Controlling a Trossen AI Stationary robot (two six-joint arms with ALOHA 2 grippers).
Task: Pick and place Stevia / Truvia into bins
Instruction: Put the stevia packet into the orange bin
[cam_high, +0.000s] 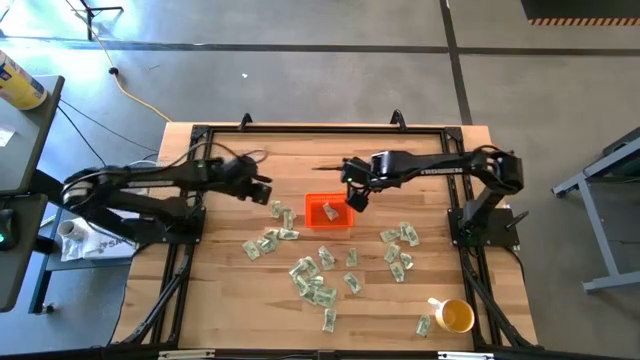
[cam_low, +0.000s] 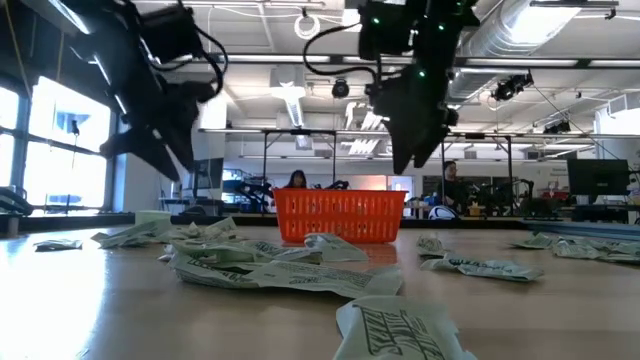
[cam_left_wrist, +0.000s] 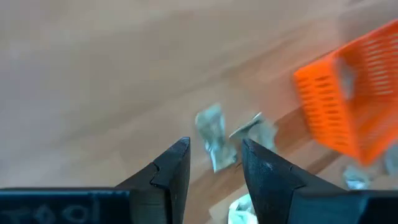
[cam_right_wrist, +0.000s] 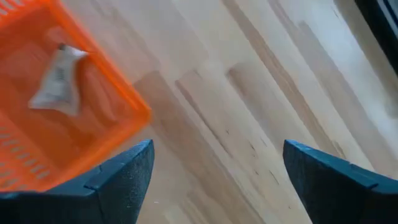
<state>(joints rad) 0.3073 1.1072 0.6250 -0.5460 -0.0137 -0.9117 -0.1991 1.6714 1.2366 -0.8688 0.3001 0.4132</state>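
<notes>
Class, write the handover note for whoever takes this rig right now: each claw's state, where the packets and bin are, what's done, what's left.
Right claw: open, empty, raised beside the orange bin.
Left claw: open, empty, above packets on the bin's other side.
Done: one packet in the bin.
Left: all other packets, scattered on the table in front of the bin; one lies by the yellow mug.

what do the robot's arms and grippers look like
Both arms are dark, nearly black, jointed segments with black cables looped along them. The left gripper and right gripper each end in two dark wedge-shaped fingers tapering to blunt tips. White lettering is visible on the right arm.
</notes>
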